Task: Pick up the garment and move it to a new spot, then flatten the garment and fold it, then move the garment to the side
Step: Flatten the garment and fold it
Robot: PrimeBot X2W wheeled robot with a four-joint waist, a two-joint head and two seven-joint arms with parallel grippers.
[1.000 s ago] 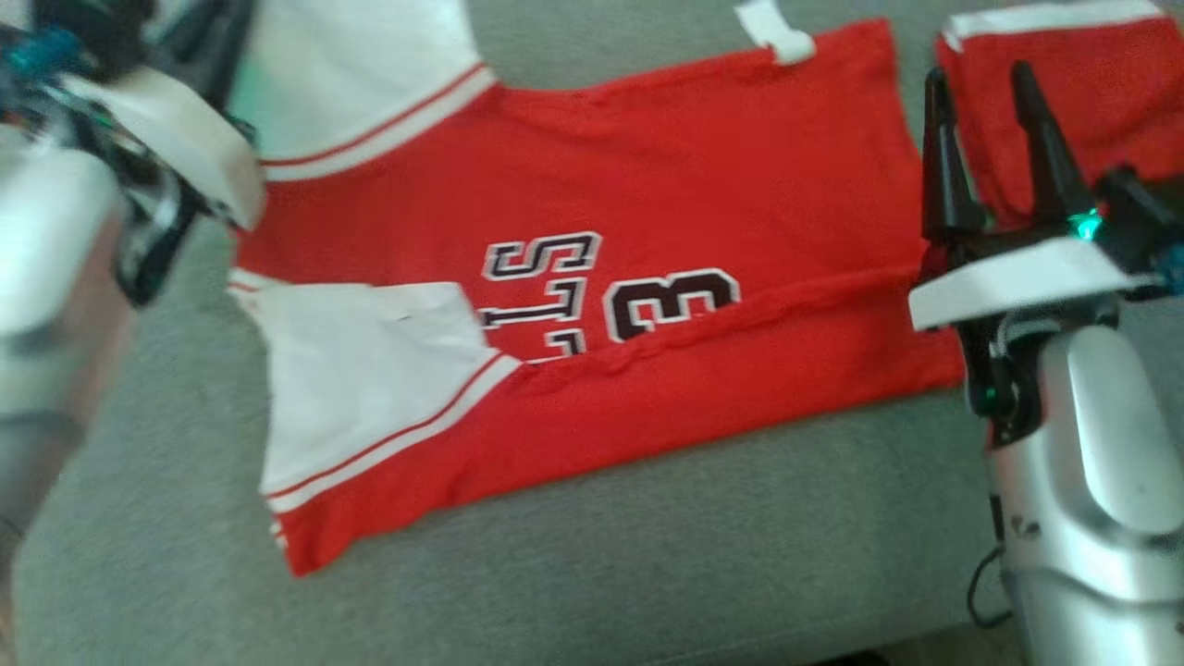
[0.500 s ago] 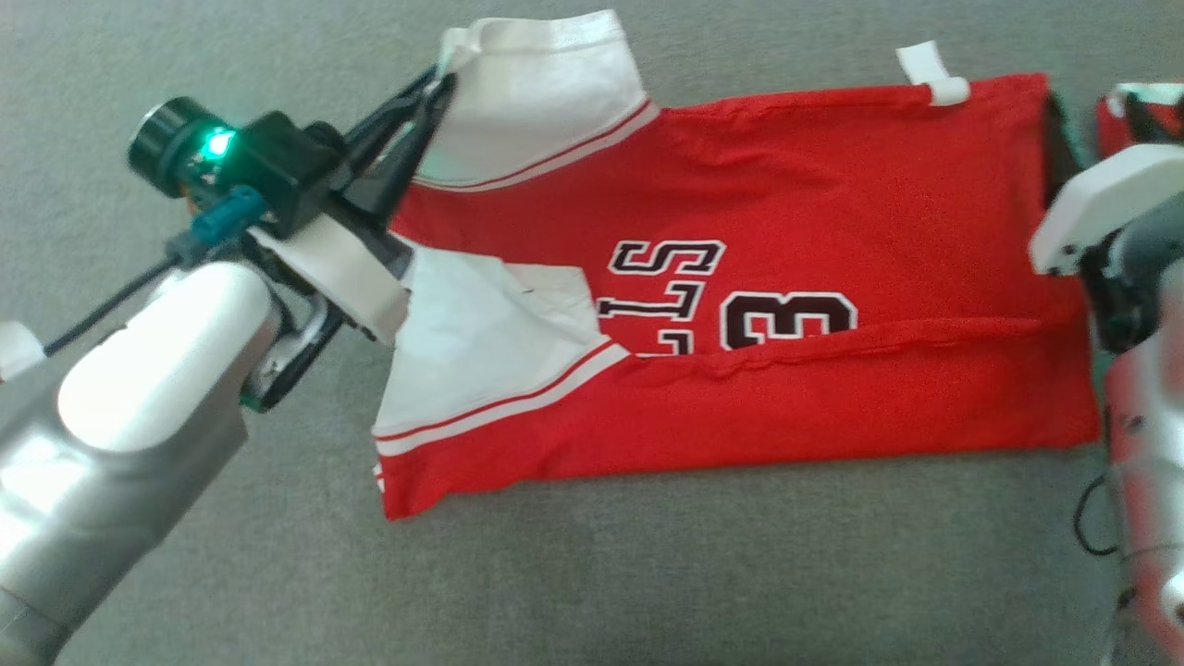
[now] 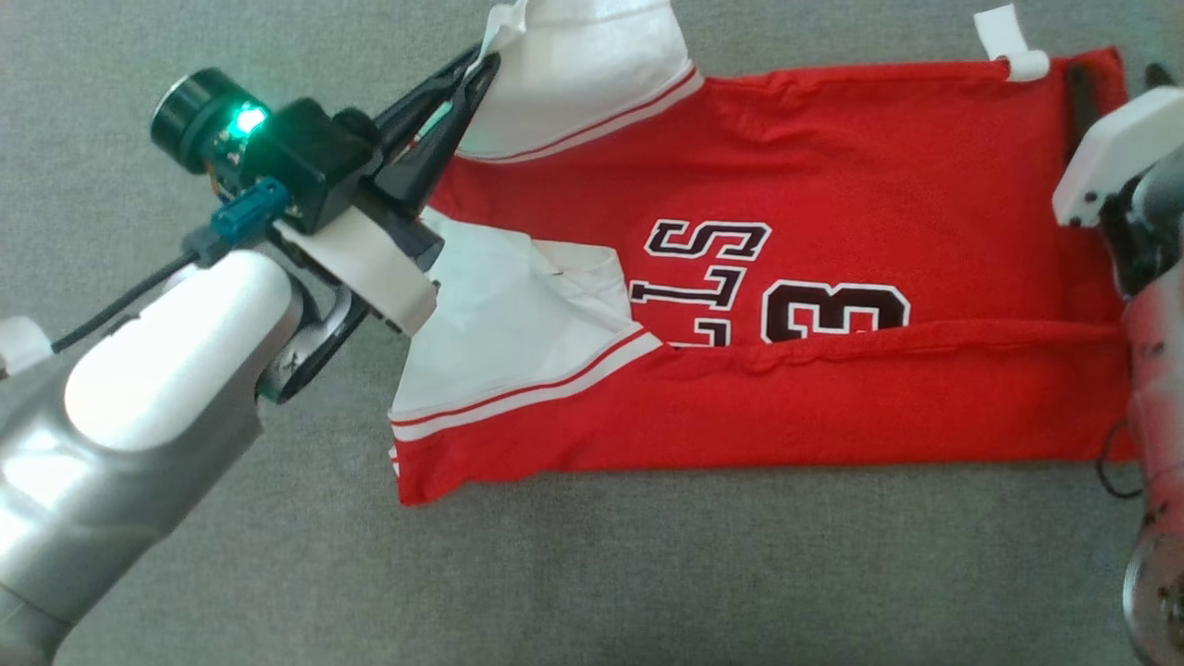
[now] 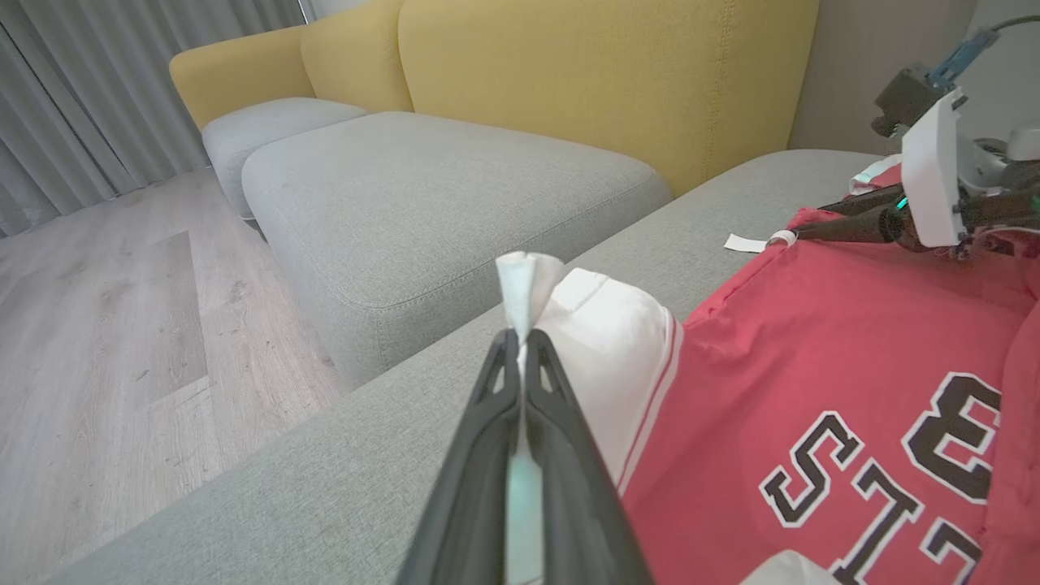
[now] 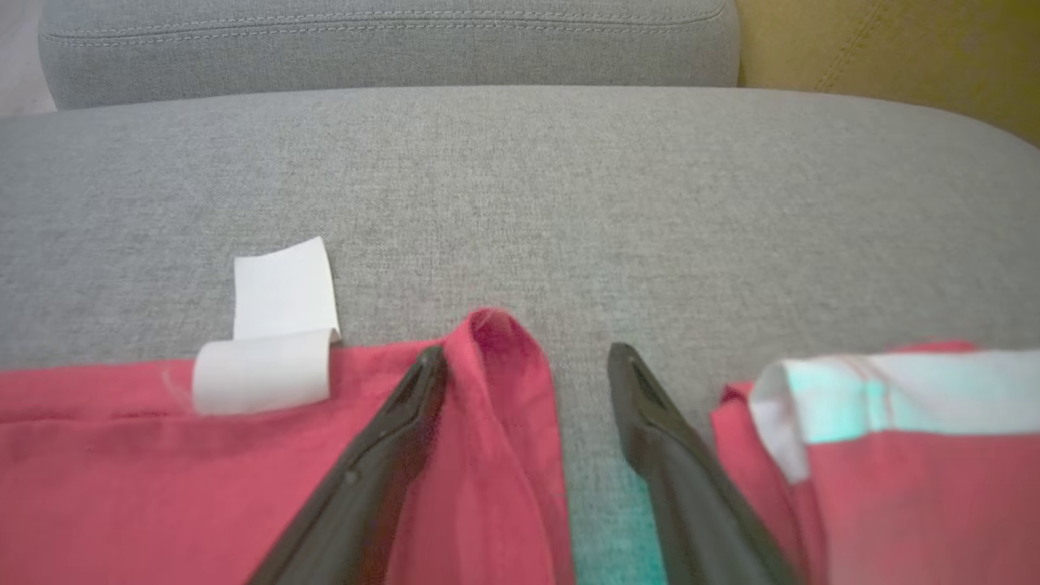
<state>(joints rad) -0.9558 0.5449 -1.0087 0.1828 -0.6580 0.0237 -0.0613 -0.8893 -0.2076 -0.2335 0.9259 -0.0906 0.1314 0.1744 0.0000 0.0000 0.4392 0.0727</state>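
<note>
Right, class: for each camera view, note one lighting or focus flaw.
Head view: bright glare on the left forearm, green lamp flaring. Left wrist view: jersey washed pinkish, left end effector soft near the lens. Right wrist view: green cast on the cushion near the bottom edge.

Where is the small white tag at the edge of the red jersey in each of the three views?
Head view: white tag at the top right, on the red jersey's far edge.
Left wrist view: white tag at the right, mid-height.
Right wrist view: white tag left of centre, curled over the edge.
Shared landmark: the jersey's red corner beside it.
</note>
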